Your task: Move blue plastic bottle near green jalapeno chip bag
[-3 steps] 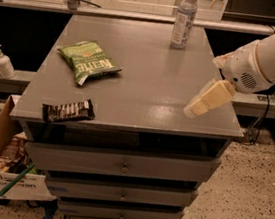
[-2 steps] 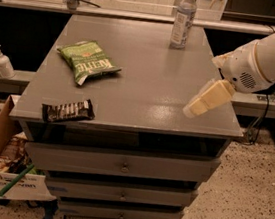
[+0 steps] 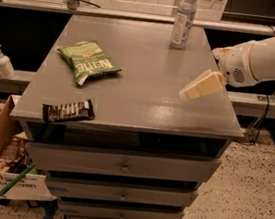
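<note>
The blue plastic bottle (image 3: 184, 18) stands upright at the far edge of the grey cabinet top (image 3: 137, 76), right of centre. The green jalapeno chip bag (image 3: 88, 61) lies flat on the left half of the top. My gripper (image 3: 202, 86) reaches in from the right on a white arm and hovers over the right side of the top. It is in front of the bottle, well apart from it, and holds nothing.
A dark brown snack-bar wrapper (image 3: 68, 110) lies near the front left corner. A white pump bottle (image 3: 2, 62) stands on a ledge to the left. A cardboard box (image 3: 4, 164) sits on the floor at the left. Cabinet drawers (image 3: 122, 166) face forward.
</note>
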Available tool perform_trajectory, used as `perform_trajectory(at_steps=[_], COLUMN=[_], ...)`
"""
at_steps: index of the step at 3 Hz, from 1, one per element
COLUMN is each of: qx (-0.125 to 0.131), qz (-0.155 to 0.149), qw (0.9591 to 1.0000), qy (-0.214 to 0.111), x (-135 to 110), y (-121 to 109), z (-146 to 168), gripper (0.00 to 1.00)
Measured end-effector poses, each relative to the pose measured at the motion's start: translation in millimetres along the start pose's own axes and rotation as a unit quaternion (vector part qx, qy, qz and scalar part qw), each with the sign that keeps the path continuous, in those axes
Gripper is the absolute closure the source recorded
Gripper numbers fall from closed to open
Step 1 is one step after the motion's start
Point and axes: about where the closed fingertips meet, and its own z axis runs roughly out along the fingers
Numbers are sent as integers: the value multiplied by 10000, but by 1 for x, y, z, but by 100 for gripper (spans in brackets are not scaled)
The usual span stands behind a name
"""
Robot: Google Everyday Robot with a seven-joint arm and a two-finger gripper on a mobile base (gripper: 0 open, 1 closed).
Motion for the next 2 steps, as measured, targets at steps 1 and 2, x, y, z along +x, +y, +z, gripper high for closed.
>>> perform_trajectory(at_steps=[1, 2], qx=[299, 467], qz=[221, 465], qw=[9984, 9950], qy=[-420, -750], x=[-4, -8], y=[-45, -87], z=[18, 36], gripper=[0, 0])
